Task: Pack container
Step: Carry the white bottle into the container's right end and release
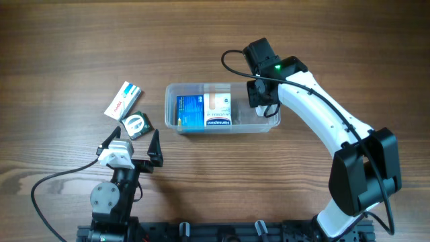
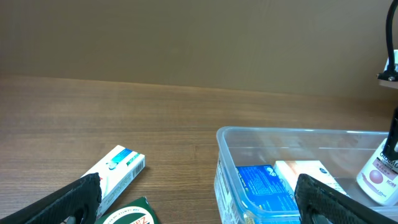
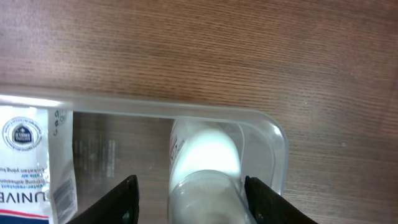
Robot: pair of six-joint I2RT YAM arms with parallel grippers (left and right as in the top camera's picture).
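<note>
Table: brown wood [image 1: 67, 54], carrying everything below.
White carton: lies on the table well to the left of the container, slanted, with red and blue print [image 1: 124, 101]; the left wrist view shows it too [image 2: 118, 174].
Green box: just beside the white carton on its near side, also left of the container and outside it [image 1: 136, 125].
Left claw: left of the container and nearer the robot's base than the two loose boxes [image 1: 132, 146]. Its jaws are spread wide with nothing between them, and in its own camera one dark finger sits at each lower corner [image 2: 62, 205].
Container: a clear, shallow tub with rounded corners, standing in the middle of the table with its long side running left to right [image 1: 171, 107].
Blue box: inside the container at its left end, lying flat [image 1: 189, 111].
Printed box: white with blue lettering, inside the container, touching the right side of the blue box [image 1: 218, 109].
Bottle: white, inside the container at its right end, close to the rounded corner [image 3: 205, 155]. Whether it stands or leans cannot be told.
Right claw: over the container's right end [image 3: 193, 198]. Its jaws are parted to either side of the bottle, and a gap shows beside one finger [image 3: 121, 199].
</note>
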